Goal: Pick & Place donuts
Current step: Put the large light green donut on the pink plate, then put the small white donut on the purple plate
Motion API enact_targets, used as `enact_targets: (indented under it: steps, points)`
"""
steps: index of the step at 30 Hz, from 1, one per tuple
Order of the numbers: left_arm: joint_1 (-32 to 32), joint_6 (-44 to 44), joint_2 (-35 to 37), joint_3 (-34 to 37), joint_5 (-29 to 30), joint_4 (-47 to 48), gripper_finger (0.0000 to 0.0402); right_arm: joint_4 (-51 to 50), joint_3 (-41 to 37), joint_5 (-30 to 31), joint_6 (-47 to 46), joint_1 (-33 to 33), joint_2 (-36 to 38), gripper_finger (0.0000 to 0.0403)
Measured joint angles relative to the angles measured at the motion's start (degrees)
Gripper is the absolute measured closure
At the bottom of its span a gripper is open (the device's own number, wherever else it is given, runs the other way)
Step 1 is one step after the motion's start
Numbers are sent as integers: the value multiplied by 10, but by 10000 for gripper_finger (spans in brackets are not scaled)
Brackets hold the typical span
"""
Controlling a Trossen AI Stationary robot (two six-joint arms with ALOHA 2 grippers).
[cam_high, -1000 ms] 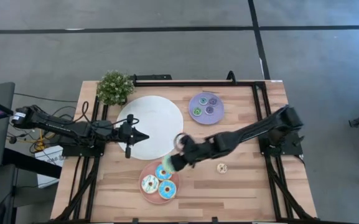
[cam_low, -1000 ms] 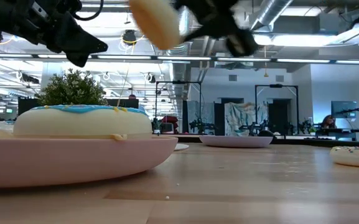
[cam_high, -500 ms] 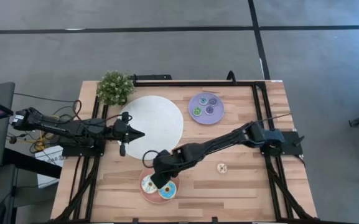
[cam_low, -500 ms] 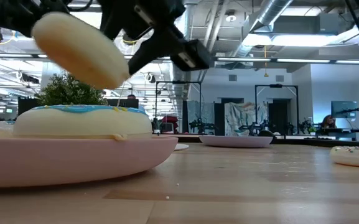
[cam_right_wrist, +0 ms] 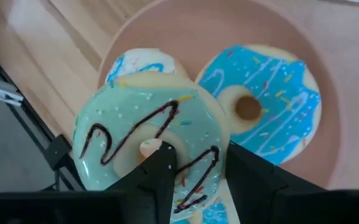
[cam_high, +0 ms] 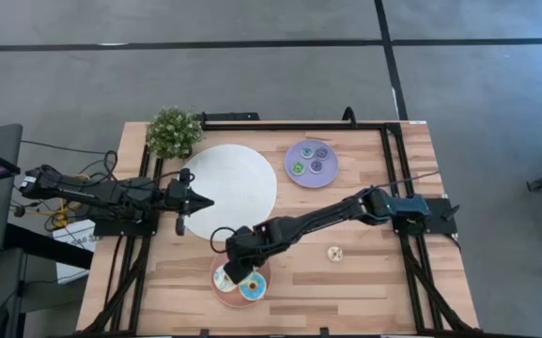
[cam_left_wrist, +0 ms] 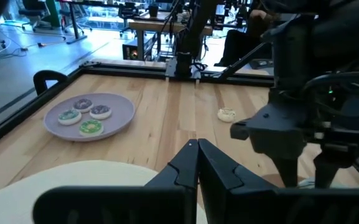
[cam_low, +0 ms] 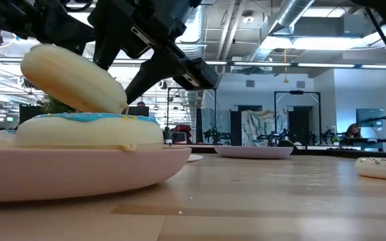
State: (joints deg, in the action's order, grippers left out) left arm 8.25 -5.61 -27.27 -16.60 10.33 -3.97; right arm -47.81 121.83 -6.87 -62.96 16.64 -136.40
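Crowded pink plate [cam_high: 263,284]; sprinkled donut rightward

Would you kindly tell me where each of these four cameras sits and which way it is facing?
High view: overhead, looking straight down; both arms show, right gripper over the pink plate.
Low view: at tabletop height, looking level; the pale green donut hangs over the plate.
Left wrist view: on the left arm, over the left gripper, facing the lilac plate.
Right wrist view: looking down past its fingers at the held donut.
High and left wrist views share the sprinkled donut.
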Motion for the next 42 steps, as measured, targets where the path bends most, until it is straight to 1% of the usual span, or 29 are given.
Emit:
enact_targets:
  steps: [5, 15, 19, 23, 26, 31, 32, 34, 36, 39, 41, 42]
  points:
    - [0, 2, 1, 0, 0, 10, 401, -10, 0, 2, 0, -6, 0, 254]
    - [0, 0, 1, 0, -1, 33, 401, -18, -1, -40, 2, -11, 0, 186]
    - [0, -22, 1, 0, -1, 34, 402, -26, -2, -46, 27, -18, 21, 172]
    - [0, -28, -1, 0, 7, 34, 401, -38, -1, -43, 69, -23, 61, 169]
    - [0, -5, -1, 0, 29, 34, 401, -53, -1, -31, 106, -23, 92, 174]
    - [0, 9, -1, 0, 64, 61, 401, -134, -12, 52, 148, -20, 156, 192]
    - [0, 9, -1, 0, 76, 71, 401, -158, -18, 63, 153, -21, 168, 199]
    - [0, -1, -1, 0, 104, 101, 401, -168, -40, 73, 159, -24, 192, 214]
    - [0, -8, -1, 0, 112, 127, 402, -178, -84, 73, 163, -26, 224, 233]
    - [0, -11, -1, 0, 98, 146, 401, -155, -171, 71, 157, -35, 280, 263]
    - [0, -6, -1, 0, 80, 139, 401, -133, -237, 70, 141, -41, 318, 281]
    - [0, -2, -1, 0, 80, 133, 401, -115, -273, 70, 133, -45, 339, 289]
